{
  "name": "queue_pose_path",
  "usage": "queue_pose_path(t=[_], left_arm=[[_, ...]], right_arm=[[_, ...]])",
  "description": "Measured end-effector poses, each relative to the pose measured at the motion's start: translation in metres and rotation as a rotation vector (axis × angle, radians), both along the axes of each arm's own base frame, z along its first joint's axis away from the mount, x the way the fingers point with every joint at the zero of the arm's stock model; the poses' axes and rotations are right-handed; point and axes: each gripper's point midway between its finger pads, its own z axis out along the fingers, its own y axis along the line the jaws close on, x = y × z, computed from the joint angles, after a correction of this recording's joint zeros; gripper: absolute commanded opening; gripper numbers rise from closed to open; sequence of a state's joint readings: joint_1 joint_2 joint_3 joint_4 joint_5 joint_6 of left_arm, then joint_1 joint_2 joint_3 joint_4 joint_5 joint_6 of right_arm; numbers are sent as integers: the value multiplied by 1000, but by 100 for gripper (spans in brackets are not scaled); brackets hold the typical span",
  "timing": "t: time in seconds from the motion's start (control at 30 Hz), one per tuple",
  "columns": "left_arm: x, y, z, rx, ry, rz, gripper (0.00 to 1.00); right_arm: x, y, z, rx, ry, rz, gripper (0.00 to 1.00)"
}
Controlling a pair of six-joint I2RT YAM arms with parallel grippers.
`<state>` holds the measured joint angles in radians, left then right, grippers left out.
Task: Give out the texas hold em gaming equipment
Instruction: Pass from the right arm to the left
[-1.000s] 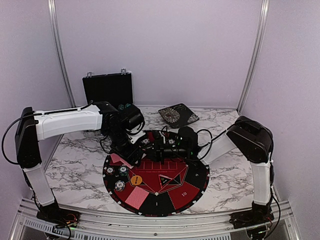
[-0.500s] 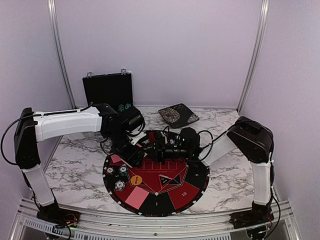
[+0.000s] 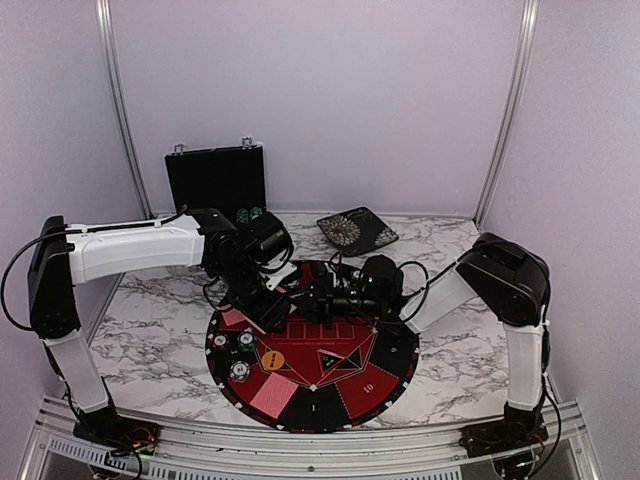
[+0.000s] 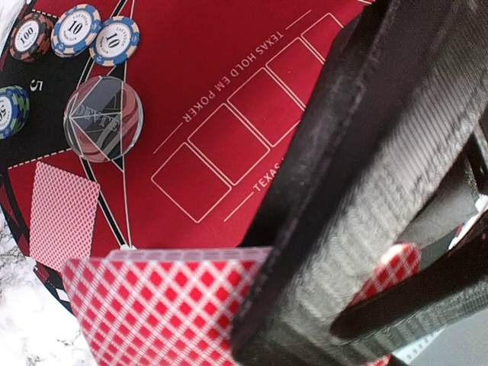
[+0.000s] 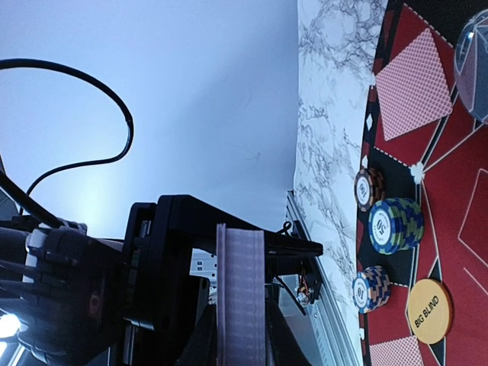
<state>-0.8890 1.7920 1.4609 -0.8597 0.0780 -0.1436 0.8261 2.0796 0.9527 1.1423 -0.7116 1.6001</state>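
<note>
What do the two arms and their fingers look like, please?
The left arm and right arm have white boxy links, black joints and loose black cables. The fingers are black, flat and finely ribbed.

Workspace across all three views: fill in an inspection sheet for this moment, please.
Surface: marble-pattern table, round red-and-black mat at its near middle.
Job's things: chips, orange disc and face-down card on the mat's left half; clear disc on the mat too.
Clutter: black case upright at the back; dark patterned square beside it.
Grippers: right gripper shut on deck; left gripper at that deck, red card back showing between its fingers, grip unclear.
Cables: black loops by the right wrist.
Surroundings: plain lilac walls, metal posts.
</note>
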Motion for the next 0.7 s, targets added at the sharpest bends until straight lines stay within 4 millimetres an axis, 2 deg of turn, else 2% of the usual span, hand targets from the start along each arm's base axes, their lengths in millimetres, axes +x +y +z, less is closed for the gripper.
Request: queue_pose_path(t=[0.23,0.7], left_arm=[[0,-1,2,-6,-4,-8,57],[-2,-5,3,-26,6,-26,55]], right_arm=[[0,-1,2,-25,-31,-3,6],[-1,-3,6,-101,-138,1,37]])
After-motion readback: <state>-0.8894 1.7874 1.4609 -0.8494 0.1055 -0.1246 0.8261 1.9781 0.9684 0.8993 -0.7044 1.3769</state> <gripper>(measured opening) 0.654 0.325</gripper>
